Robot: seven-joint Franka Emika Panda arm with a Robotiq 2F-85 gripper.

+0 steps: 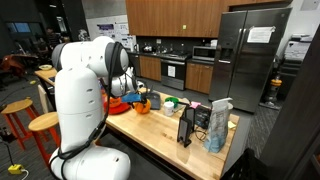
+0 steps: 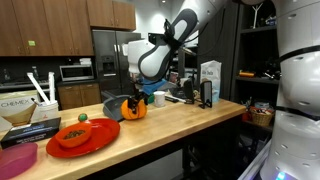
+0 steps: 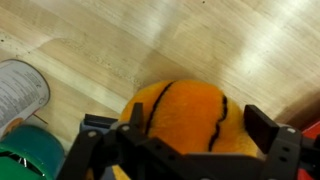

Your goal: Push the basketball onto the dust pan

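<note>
The basketball (image 3: pixel 185 115), orange with dark seams, lies on the wooden counter directly under my gripper (image 3: pixel 180 130). The gripper is open, with one black finger on each side of the basketball. In both exterior views the basketball (image 2: pixel 134 109) (image 1: pixel 142 103) sits just below the lowered gripper (image 2: pixel 136 98) (image 1: pixel 134 95). The red plate (image 2: pixel 98 140) lies on the counter a short way from the basketball, with an orange-and-green item on it. It also shows as a red patch behind my arm (image 1: pixel 118 101). I cannot tell whether the fingers touch the basketball.
A dark bowl-like thing (image 2: pixel 113 104) stands right beside the basketball. A pink bowl (image 2: pixel 14 160) is at the counter's near end. A white cylinder (image 3: pixel 20 90) and a green item (image 3: pixel 30 155) lie close by. Boxes and a bag (image 2: pixel 208 82) (image 1: pixel 218 125) stand at the far end.
</note>
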